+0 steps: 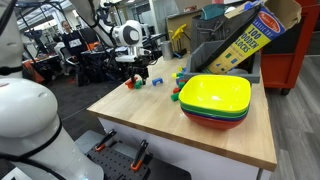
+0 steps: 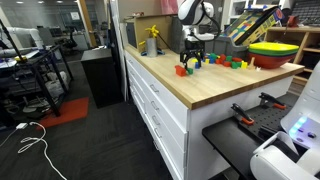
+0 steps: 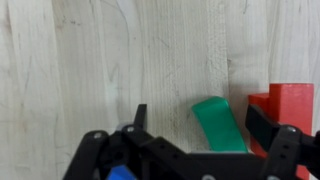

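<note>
In the wrist view my gripper is open just above the wooden tabletop. A green curved block lies between its fingers, nearer the right finger. A red block sits just outside that finger. A bit of a blue block shows at the bottom edge under the gripper body. In both exterior views the gripper hangs low over a cluster of small coloured blocks at one end of the table. Nothing is held.
A stack of bowls with a yellow one on top stands on the table, with more loose blocks beside it. A tilted box of wooden blocks lies behind. A yellow tool-like object stands further back.
</note>
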### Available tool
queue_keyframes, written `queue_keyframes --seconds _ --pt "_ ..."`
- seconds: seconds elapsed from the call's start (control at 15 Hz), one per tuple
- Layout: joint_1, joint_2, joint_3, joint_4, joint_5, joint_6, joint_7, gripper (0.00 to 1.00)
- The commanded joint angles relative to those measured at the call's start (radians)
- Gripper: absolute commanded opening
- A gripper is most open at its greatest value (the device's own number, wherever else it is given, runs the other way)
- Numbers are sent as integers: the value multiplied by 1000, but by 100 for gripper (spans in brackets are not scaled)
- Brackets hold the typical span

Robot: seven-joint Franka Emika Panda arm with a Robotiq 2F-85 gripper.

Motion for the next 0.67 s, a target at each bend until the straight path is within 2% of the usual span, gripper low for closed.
queue_keyframes --seconds 0.0,0.6 --pt "4 0 -1 1 -17 20 -9 100" --pt "33 0 -3 -4 -68 61 15 100"
